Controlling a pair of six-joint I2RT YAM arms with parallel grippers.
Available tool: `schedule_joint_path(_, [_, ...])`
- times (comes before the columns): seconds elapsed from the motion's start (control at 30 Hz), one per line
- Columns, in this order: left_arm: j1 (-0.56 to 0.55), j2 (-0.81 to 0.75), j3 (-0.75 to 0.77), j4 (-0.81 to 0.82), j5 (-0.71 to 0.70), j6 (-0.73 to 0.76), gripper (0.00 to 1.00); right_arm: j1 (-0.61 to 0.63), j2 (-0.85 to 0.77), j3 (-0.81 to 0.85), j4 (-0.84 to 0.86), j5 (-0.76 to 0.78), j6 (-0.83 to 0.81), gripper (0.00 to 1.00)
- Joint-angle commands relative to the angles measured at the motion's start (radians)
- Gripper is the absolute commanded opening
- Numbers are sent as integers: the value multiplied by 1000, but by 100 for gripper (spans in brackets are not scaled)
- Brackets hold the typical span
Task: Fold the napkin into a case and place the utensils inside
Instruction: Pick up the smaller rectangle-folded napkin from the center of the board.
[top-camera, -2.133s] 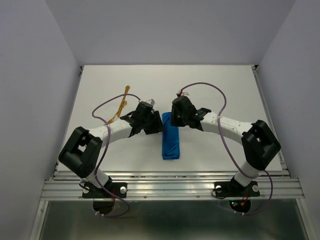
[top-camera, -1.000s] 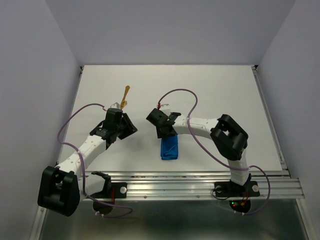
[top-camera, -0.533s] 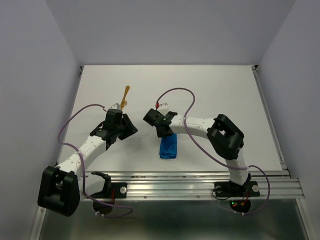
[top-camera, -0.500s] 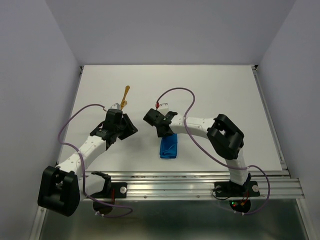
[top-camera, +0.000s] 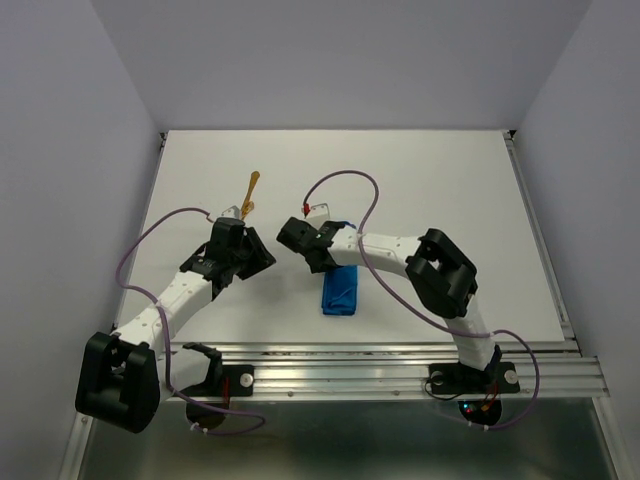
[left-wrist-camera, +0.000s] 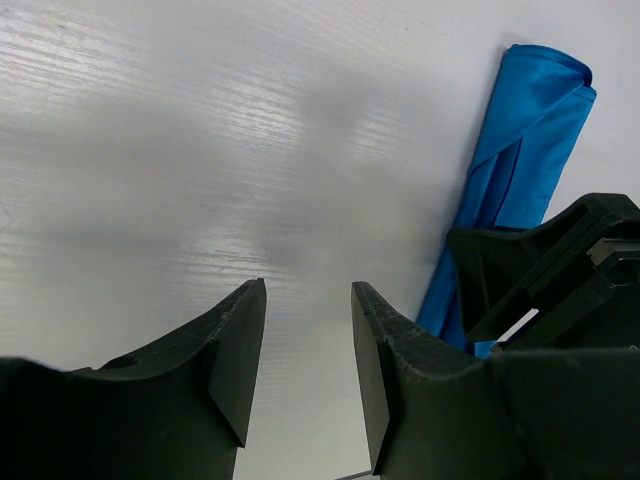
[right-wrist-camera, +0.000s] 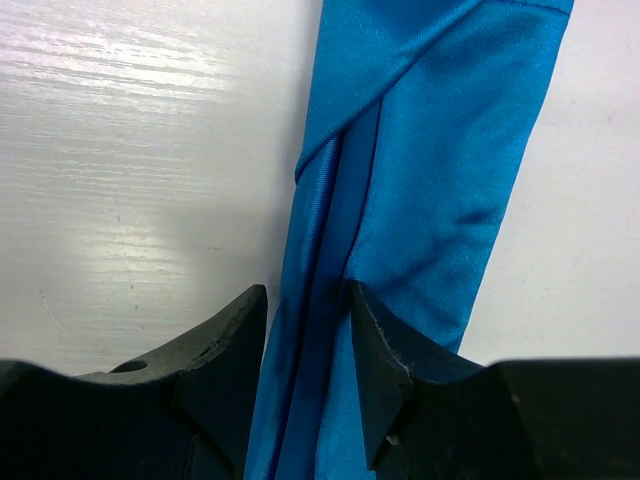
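The narrow bright blue folded cloth napkin (top-camera: 339, 290) lay on the worktop (top-camera: 430, 190), and I took the case for finished. My right claw (right-wrist-camera: 307, 300) stood apart astride its left fold. My left claw (left-wrist-camera: 308, 290) was apart and empty nearby. Next, I judged, I should fetch the slim golden-orange utensils (top-camera: 252, 187).

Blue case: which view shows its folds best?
Right wrist: the case fills the frame, its overlapping folds clear. Left wrist shows one end, the rest hidden; top external shows it small, partly covered.
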Motion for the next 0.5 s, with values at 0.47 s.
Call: schedule_joint_path(0.47, [4,-20,-7,22,7,25,51,20,52,8,-8,34,17,19])
